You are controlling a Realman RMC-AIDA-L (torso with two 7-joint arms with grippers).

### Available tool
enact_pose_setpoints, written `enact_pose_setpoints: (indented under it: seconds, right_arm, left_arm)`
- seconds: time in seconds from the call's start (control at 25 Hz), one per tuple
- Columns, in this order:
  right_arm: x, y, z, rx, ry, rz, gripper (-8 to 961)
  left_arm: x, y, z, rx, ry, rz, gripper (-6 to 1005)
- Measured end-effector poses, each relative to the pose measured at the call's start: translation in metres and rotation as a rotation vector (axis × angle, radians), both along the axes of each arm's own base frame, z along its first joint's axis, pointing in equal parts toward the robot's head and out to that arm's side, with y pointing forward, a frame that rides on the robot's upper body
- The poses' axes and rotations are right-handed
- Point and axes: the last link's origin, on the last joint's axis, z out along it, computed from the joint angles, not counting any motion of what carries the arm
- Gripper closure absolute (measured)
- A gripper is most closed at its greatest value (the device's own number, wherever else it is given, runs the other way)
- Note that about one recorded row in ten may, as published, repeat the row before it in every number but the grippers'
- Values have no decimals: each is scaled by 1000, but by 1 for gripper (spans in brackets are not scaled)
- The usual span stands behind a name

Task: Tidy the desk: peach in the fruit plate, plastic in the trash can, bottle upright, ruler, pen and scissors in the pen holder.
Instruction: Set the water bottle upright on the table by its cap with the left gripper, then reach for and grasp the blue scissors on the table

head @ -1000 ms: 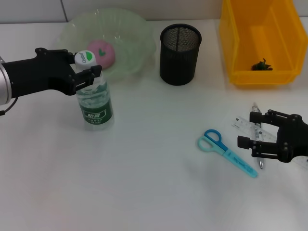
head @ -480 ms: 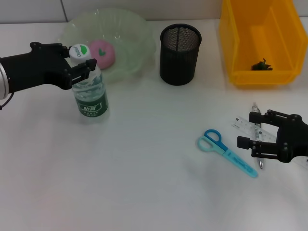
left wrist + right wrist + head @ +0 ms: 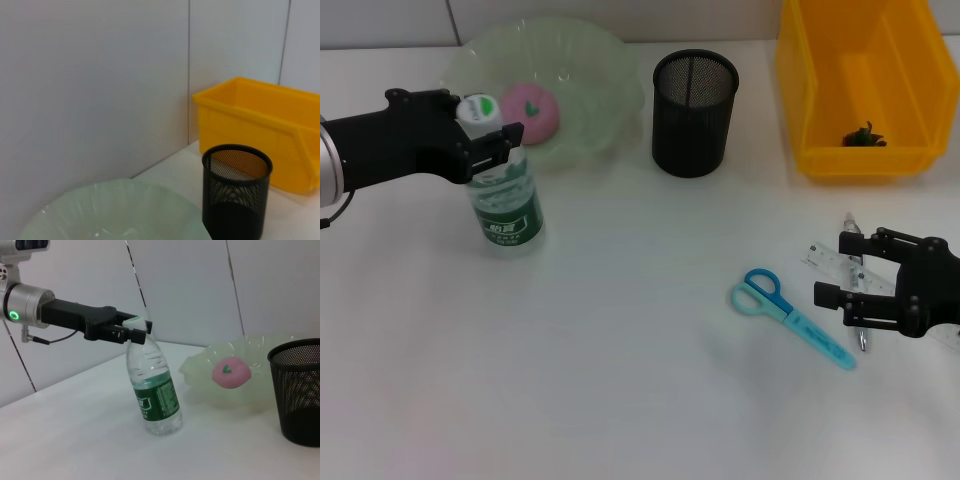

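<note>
My left gripper (image 3: 485,137) is shut on the neck of a clear water bottle (image 3: 506,203) with a green label. The bottle stands nearly upright on the table in front of the pale green fruit plate (image 3: 602,75). The grip also shows in the right wrist view (image 3: 131,333), with the bottle (image 3: 154,397) below it. A pink peach (image 3: 531,110) lies in the plate. My right gripper (image 3: 841,269) is open, low over a clear ruler (image 3: 825,259) and a pen (image 3: 861,338). Blue scissors (image 3: 788,315) lie just left of it. The black mesh pen holder (image 3: 693,113) stands at the back centre.
A yellow bin (image 3: 825,70) stands at the back right with a dark green scrap (image 3: 865,135) inside. The left wrist view shows the plate (image 3: 75,207), the pen holder (image 3: 234,200), the bin (image 3: 260,125) and a grey wall behind.
My left gripper has carried the bottle to the left and a little farther back, and the bottle now stands straighter. The right arm has not moved.
</note>
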Motion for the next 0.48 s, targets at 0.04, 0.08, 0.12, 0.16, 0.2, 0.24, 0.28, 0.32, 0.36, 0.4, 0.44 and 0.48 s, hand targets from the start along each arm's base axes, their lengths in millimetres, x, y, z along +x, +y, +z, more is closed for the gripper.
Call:
enact_pose_setpoints:
  seconds: [0.04, 0.08, 0.12, 0.16, 0.2, 0.24, 0.28, 0.32, 0.36, 0.4, 0.44, 0.48]
  right_arm:
    - [0, 0, 0, 1, 0, 0, 113]
    - [0, 0, 0, 1, 0, -1, 113]
    - [0, 0, 0, 1, 0, -1, 113]
    - [0, 0, 0, 2, 1, -2, 113]
    - [0, 0, 1, 1, 2, -5, 113]
    - [0, 0, 1, 1, 2, -5, 113]
    - [0, 0, 1, 2, 4, -6, 113]
    - [-2, 2, 5, 4, 6, -10, 113]
    - [-2, 2, 5, 4, 6, -10, 114]
    - [-3, 2, 7, 4, 8, -12, 114]
    - [-5, 3, 11, 3, 13, -14, 114]
    - [-8, 3, 15, 1, 21, -16, 114]
  left_arm:
    - [0, 0, 0, 0, 0, 0, 413]
    - [0, 1, 1, 6, -4, 2, 411]
    - [1, 1, 2, 13, -15, -1, 409]
    - [1, 1, 2, 14, -17, -3, 407]
    - [1, 1, 2, 14, -17, -3, 404]
    - [2, 1, 3, 17, -21, -6, 402]
    - [2, 1, 3, 17, -21, -6, 366]
    - [7, 0, 16, 56, -20, -25, 331]
    - [7, 0, 16, 56, -20, -25, 296]
    - [8, 0, 20, 69, -20, -30, 260]
    - [8, 0, 20, 69, -20, -30, 225]
    - [11, -4, 26, 89, -25, -42, 189]
